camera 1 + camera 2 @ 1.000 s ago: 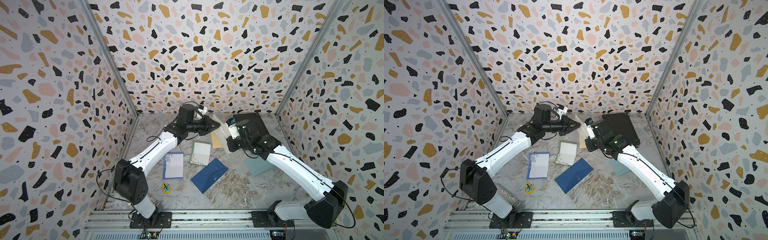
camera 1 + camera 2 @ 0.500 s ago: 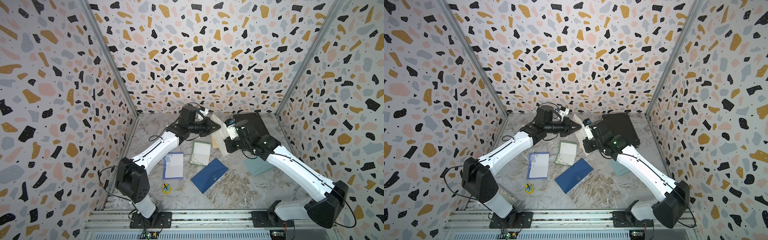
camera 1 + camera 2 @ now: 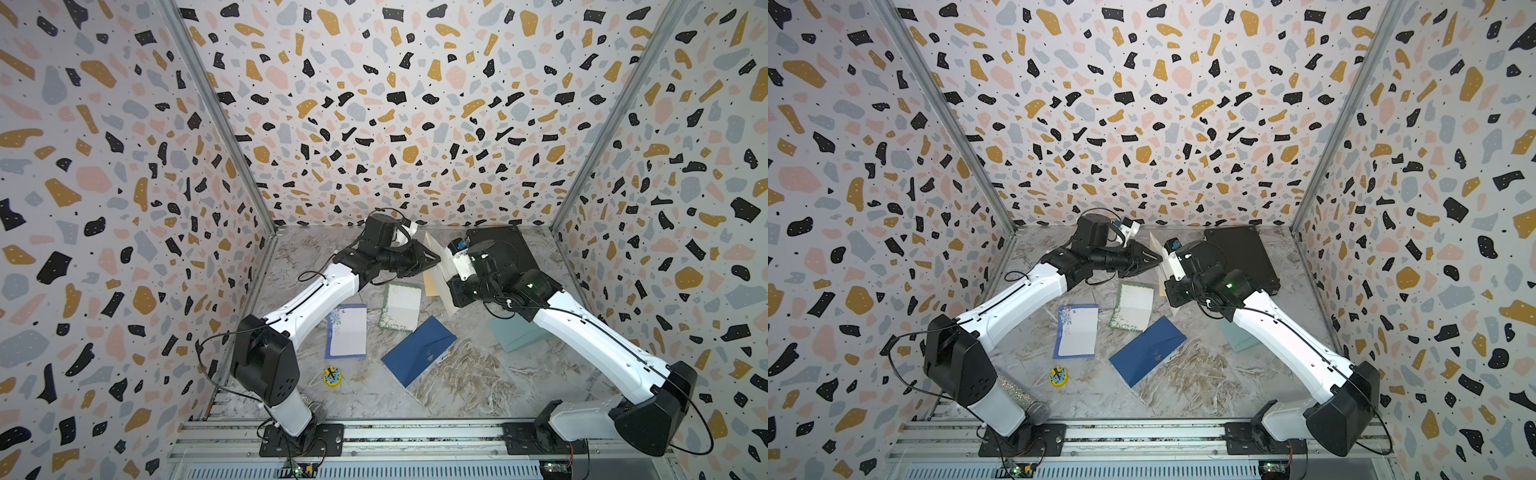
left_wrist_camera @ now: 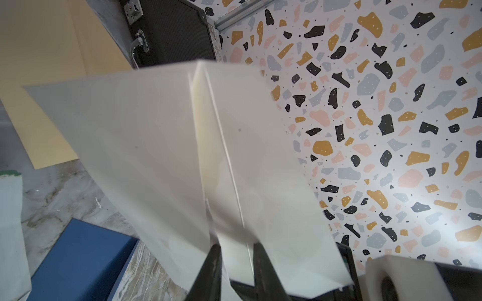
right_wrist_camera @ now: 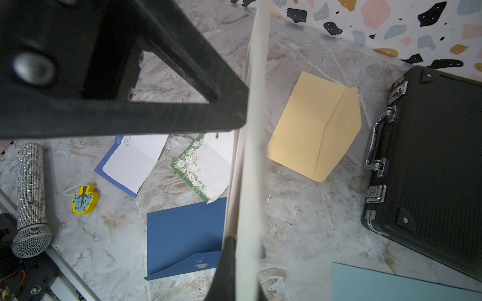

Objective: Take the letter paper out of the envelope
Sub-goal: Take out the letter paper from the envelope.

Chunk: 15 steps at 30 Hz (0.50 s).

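Observation:
My right gripper (image 3: 451, 287) is shut on a cream envelope (image 3: 439, 266), holding it upright on edge above the back of the table. The right wrist view shows the envelope (image 5: 254, 130) edge-on, running up from between that gripper's (image 5: 243, 263) fingers. My left gripper (image 3: 436, 259) meets the envelope's open side from the left. In the left wrist view its jaws (image 4: 237, 260) stand a little apart, with a thin sheet edge passing between them. The letter paper (image 4: 199, 125) shows as yellower layers inside the envelope's (image 4: 130, 143) slot.
A black case (image 3: 498, 249) lies at the back right and a tan envelope (image 3: 432, 284) under the grippers. Flat on the table are a green floral sheet (image 3: 401, 305), a blue-bordered sheet (image 3: 347, 332), a navy envelope (image 3: 417, 349), a teal envelope (image 3: 515, 336) and a yellow toy (image 3: 332, 376). A microphone (image 3: 1025, 405) lies front left.
My left gripper is still at the envelope's open side. The right gripper keeps its hold on the envelope.

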Each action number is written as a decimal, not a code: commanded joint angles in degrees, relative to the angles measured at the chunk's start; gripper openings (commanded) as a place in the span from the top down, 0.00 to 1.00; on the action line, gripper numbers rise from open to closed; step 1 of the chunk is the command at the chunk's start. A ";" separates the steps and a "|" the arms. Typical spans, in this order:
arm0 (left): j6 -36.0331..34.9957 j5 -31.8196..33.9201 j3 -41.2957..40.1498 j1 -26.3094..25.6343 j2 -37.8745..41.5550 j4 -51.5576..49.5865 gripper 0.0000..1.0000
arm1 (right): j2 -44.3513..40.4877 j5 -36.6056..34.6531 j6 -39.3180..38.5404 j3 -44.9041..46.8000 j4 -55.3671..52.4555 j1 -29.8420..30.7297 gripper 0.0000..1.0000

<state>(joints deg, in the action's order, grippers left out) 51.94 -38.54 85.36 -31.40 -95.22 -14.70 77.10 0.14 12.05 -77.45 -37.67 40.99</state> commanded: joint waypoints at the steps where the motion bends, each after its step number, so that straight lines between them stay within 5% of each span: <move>1: -4.76 1.76 3.54 -0.50 -0.32 -5.58 0.73 | -0.79 -2.68 -1.40 -3.15 -0.52 0.91 1.00; 15: -10.49 4.83 8.35 -0.77 -2.81 -17.74 0.74 | 1.82 -12.13 -6.72 -6.21 -3.17 6.35 1.00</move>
<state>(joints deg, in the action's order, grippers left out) 44.14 -35.55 91.92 -31.94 -96.99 -28.27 79.46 -8.47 7.31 -80.09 -40.73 46.28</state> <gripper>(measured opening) 0.257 0.046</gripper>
